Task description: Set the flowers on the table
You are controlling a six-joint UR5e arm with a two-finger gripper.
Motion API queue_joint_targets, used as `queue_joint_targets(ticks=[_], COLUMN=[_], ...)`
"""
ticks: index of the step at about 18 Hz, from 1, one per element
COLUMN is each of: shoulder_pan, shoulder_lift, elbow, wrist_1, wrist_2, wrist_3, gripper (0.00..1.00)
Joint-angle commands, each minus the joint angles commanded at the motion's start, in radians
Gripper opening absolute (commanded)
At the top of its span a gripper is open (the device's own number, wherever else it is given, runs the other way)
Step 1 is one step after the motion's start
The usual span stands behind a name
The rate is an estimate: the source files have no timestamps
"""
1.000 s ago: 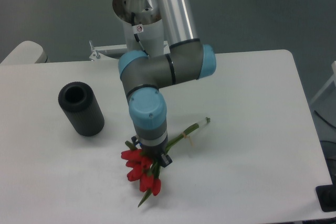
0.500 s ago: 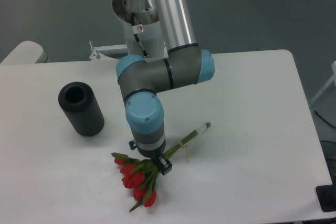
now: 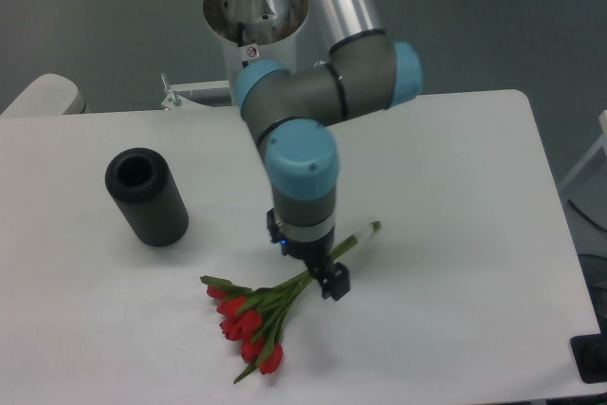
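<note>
And there it is: we have let go. Half a second back our black two-finger hand (image 3: 327,277) sat over the stems between the buds and the tie; now it has slid along toward the pale stem ends and lifted a little, and the small bunch of red tulip buds on thin green stems (image 3: 258,315) has not moved with it. The buds lie exactly where they lay a moment ago, fanned out flat on the large white matte worktop (image 3: 455,234), toward its front edge and a little left of the middle. We judge the placing done, with only the retreat left.

The hand now hangs over the middle of the stems; the buds spread out below and to its left, and the pale stem tips poke out just past it toward the right edge. Its fingers stand parted. The black foam cylinder (image 3: 147,196) stands well apart near the left edge.
</note>
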Motion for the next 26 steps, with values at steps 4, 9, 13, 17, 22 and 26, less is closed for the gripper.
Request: queue_joint_targets(ticks=[4, 9, 13, 17, 22, 26], shoulder_pan=[0.04, 0.089, 0.112, 0.118, 0.118, 0.118], shoulder_lift=[0.023, 0.046, 0.066, 0.068, 0.069, 0.074], elbow=[0.047, 0.06, 0.058, 0.051, 0.048, 0.048], wrist_1=[-0.11, -0.173, -0.197, -0.2, -0.2, -0.2], wrist_2=[-0.012, -0.018, -0.018, -0.02, -0.021, -0.029], wrist_3=[0.071, 0.146, 0.17, 0.17, 0.17, 0.17], gripper=[1.0, 1.0, 1.0, 1.0, 1.0, 1.0])
